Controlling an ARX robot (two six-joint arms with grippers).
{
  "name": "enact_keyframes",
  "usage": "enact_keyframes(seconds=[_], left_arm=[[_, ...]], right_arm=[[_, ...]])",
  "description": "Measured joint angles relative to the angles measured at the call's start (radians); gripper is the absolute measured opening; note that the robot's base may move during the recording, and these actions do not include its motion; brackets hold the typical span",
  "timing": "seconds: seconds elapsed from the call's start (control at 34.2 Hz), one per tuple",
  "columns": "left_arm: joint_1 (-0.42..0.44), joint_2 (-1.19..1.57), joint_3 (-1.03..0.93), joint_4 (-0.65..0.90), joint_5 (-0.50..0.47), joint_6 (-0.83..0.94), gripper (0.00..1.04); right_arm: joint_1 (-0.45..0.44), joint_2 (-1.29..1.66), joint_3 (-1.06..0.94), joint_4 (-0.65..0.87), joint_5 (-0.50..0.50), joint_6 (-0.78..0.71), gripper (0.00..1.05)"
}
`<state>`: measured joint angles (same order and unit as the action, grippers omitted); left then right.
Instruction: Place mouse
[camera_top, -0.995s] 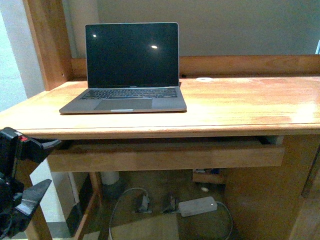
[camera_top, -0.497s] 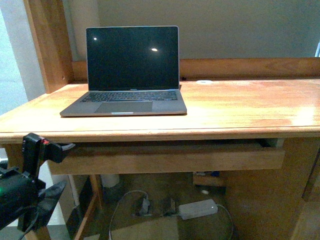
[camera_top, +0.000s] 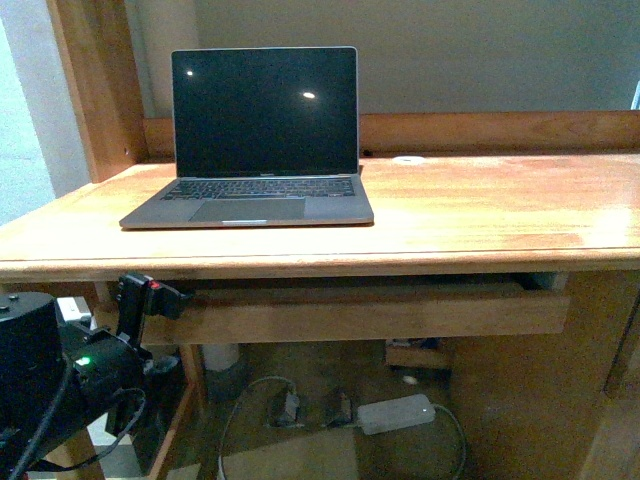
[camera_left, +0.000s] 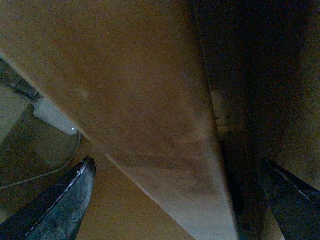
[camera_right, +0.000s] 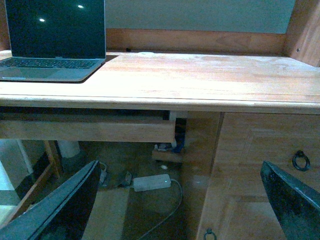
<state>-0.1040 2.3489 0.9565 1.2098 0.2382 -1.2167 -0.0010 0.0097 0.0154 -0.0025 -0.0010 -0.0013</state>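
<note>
The mouse is out of view in every frame. My left gripper (camera_top: 150, 335) hangs open at the lower left, just below the desk's front edge and close to the left end of the pull-out tray (camera_top: 350, 312). In the left wrist view the left gripper (camera_left: 175, 200) has its dark fingers (camera_left: 60, 200) spread wide over the tray's blurred wooden board (camera_left: 150, 100), with nothing between them. My right gripper (camera_right: 177, 205) is open too, empty, facing the desk's front from lower down.
A grey laptop (camera_top: 262, 140) stands open, screen dark, on the wooden desk (camera_top: 480, 215), with a small white disc (camera_top: 408, 159) behind it. A white power box (camera_top: 396, 413) and cables lie on the floor. A cabinet door with ring handles (camera_right: 300, 160) is on the right.
My left arm has swung rightward and in toward the tray's left end under the desk. Nothing on the desk has moved.
</note>
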Motion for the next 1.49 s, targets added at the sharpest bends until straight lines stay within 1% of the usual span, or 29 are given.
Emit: enact_keyframes(seconds=[0.2,0.61,1.02,1.08,1.26,1.32,1.4,1.49], left_arm=[[-0.003,0.041,0.033,-0.011,-0.003,-0.008,0.98],[-0.001,0.082,0.077,0.015,-0.019,-0.018,0.98],[0.008,0.089,0.114,-0.029,-0.014,-0.013,0.98],[0.01,0.093,0.126,-0.032,-0.006,-0.011,0.92],[0.007,0.085,0.125,-0.023,-0.008,-0.026,0.63],[0.008,0.083,0.113,-0.013,-0.006,-0.068,0.59],[0.007,0.062,0.079,-0.007,-0.011,-0.094,0.58],[0.003,0.012,0.003,-0.006,-0.015,-0.097,0.58]], right_arm=[[0.0,0.0,0.0,0.0,0.0,0.0,0.98],[0.0,0.0,0.0,0.0,0.0,0.0,0.98],[0.0,0.0,0.0,0.0,0.0,0.0,0.98],[0.0,0.0,0.0,0.0,0.0,0.0,0.98],[0.0,0.0,0.0,0.0,0.0,0.0,0.98],[0.0,0.0,0.0,0.0,0.0,0.0,0.98],[0.0,0.0,0.0,0.0,0.0,0.0,0.98],[0.0,0.0,0.0,0.0,0.0,0.0,0.98]])
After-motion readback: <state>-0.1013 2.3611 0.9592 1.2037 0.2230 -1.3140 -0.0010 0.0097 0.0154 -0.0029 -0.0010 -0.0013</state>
